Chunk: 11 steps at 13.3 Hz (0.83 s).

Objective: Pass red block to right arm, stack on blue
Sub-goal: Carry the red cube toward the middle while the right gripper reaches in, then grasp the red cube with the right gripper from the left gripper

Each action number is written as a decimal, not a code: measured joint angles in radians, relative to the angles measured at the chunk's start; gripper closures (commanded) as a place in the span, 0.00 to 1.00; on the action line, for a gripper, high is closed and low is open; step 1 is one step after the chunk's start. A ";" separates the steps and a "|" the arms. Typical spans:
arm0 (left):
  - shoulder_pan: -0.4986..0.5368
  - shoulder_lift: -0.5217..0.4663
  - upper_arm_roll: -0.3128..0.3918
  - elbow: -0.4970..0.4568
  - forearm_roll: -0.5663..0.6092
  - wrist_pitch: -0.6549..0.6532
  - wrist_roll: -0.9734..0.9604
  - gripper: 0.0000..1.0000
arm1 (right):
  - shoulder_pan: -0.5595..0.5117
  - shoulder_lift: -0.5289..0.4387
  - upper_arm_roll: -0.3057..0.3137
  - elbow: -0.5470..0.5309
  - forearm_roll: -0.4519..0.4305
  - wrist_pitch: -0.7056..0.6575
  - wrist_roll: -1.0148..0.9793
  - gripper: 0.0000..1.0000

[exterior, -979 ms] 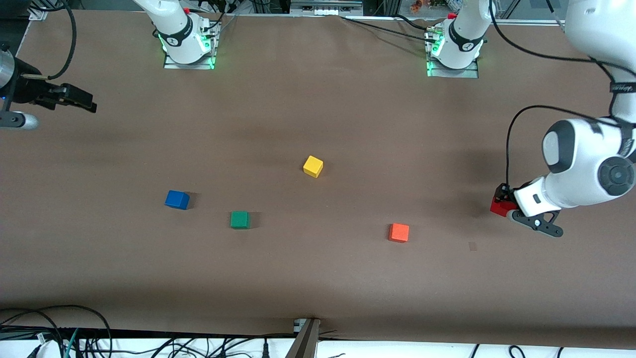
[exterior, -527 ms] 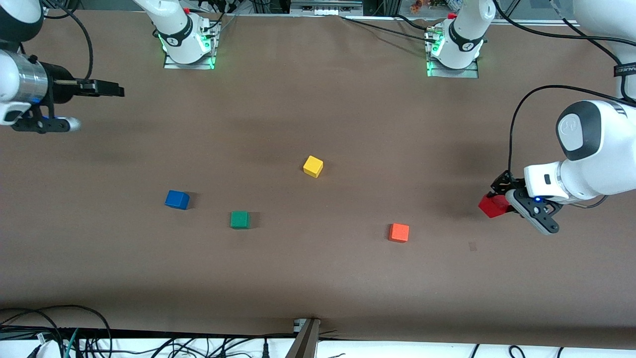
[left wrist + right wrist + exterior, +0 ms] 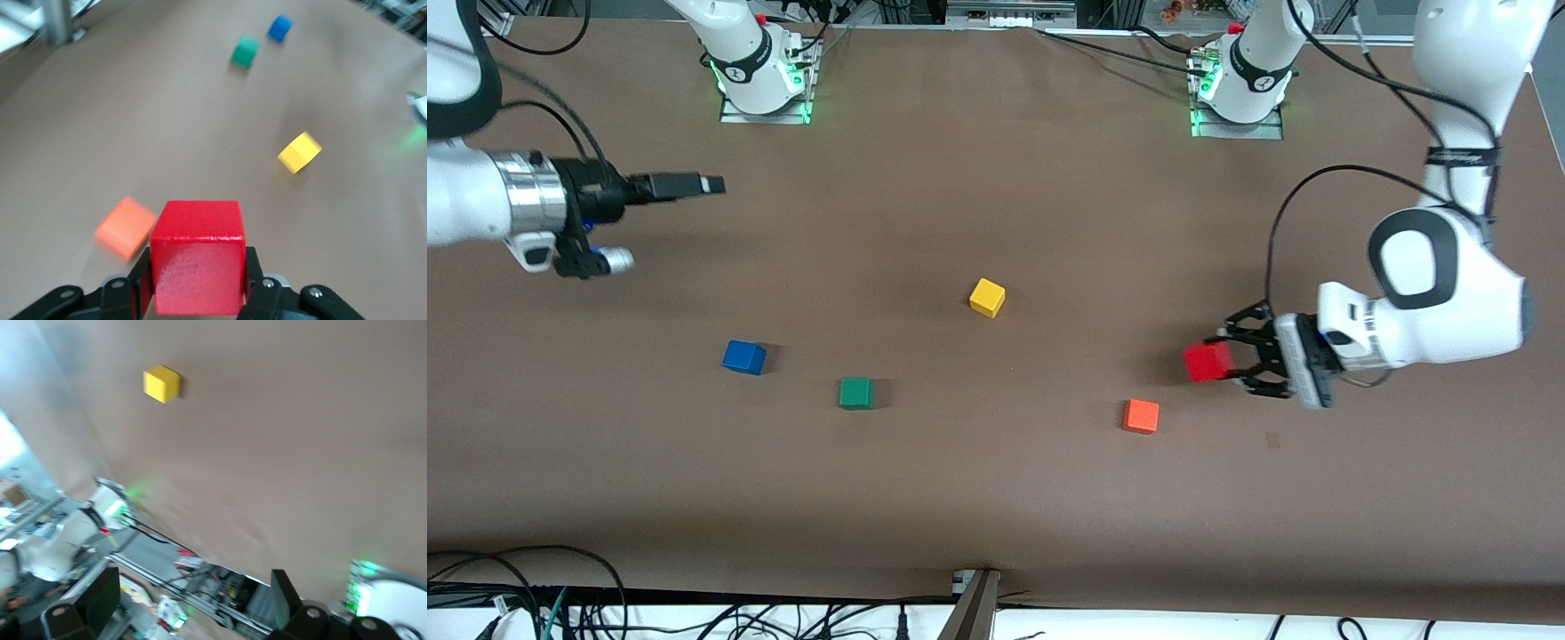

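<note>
Fingers (image 3: 143, 283) of the left gripper (image 3: 1232, 360) clamp the red block (image 3: 1208, 362) between them above the table (image 3: 996, 498), while the right gripper (image 3: 694, 185) hangs wide open.

We see the small red cube (image 3: 1208, 361) airborne, clamped; the small blue cube (image 3: 743, 356) sits flat near the right arm's end.

A plain matte brown bench (image 3: 996, 498) fills the frame. On it sit a blue cube (image 3: 743, 356), a green cube (image 3: 856, 392), a yellow cube (image 3: 987, 297) and a lighter orange cube (image 3: 1141, 415). The red block (image 3: 1208, 362) is pure glossy red. Both arms are white; the left end effector (image 3: 1240, 360) is black, and the right end effector (image 3: 694, 185) is black below a shiny silver collar.
</note>
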 measured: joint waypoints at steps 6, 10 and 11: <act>-0.220 0.064 -0.006 -0.019 -0.560 -0.035 0.272 1.00 | 0.147 0.158 0.007 0.000 0.372 0.398 0.002 0.00; -0.292 0.109 -0.012 -0.017 -0.805 -0.037 0.437 1.00 | 0.206 0.201 0.008 -0.034 0.580 0.513 0.004 0.00; -0.297 0.113 -0.026 -0.014 -0.840 -0.038 0.463 1.00 | 0.211 0.198 0.013 -0.055 0.614 0.524 0.004 0.00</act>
